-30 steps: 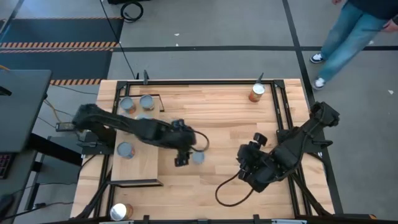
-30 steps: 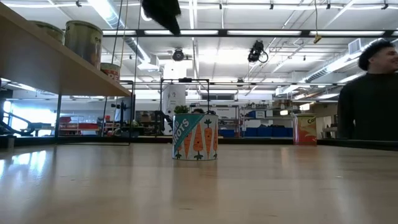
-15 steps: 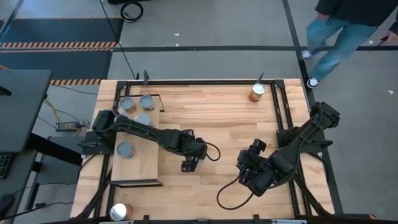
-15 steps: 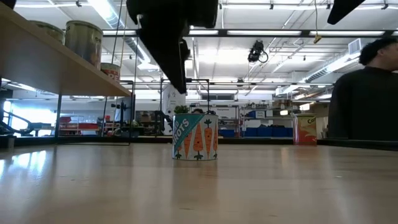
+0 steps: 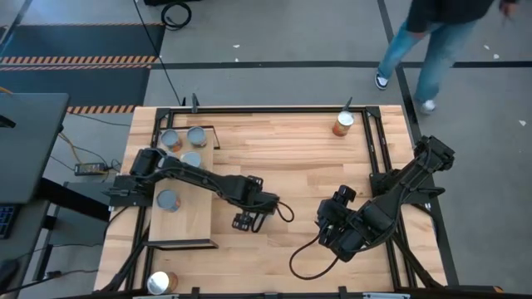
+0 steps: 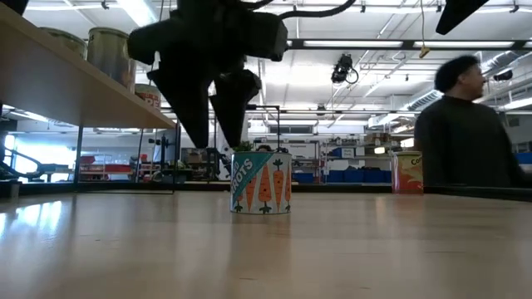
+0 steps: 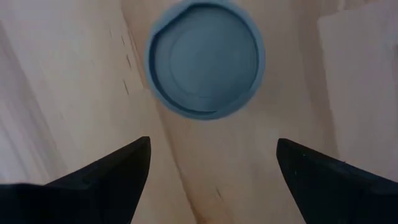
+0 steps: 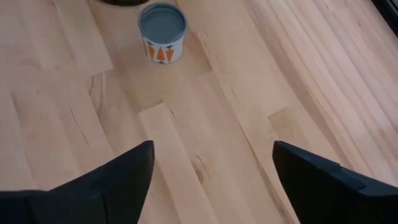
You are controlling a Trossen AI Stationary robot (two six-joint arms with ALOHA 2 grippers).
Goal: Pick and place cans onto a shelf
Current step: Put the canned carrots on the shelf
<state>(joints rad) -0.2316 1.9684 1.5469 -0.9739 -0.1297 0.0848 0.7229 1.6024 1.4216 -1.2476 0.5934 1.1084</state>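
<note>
A small can with a bluish-grey top and carrot-printed side [image 6: 261,183] stands upright on the tabletop near the middle. It also shows in the left wrist view [image 7: 205,59] and the right wrist view [image 8: 162,23]. In the high view my left arm hides it. My left gripper [image 5: 243,221] is open and low [image 6: 214,141], just short of the can, touching nothing. My right gripper [image 5: 327,232] is open and empty [image 8: 211,168] right of centre. The plywood shelf [image 5: 187,220] at the left carries several cans [image 5: 168,199].
An orange-labelled can [image 5: 343,123] stands at the table's far right. Another can [image 5: 162,282] stands at the near left corner. A person [image 5: 432,37] walks beyond the far right side. Bare tabletop [image 5: 291,158] lies between the arms.
My left gripper has gone down and a little toward the table's near edge, to just beside the carrot can, which now sits under my arm in the high view. The can has not moved. The person behind the table has walked toward the left.
</note>
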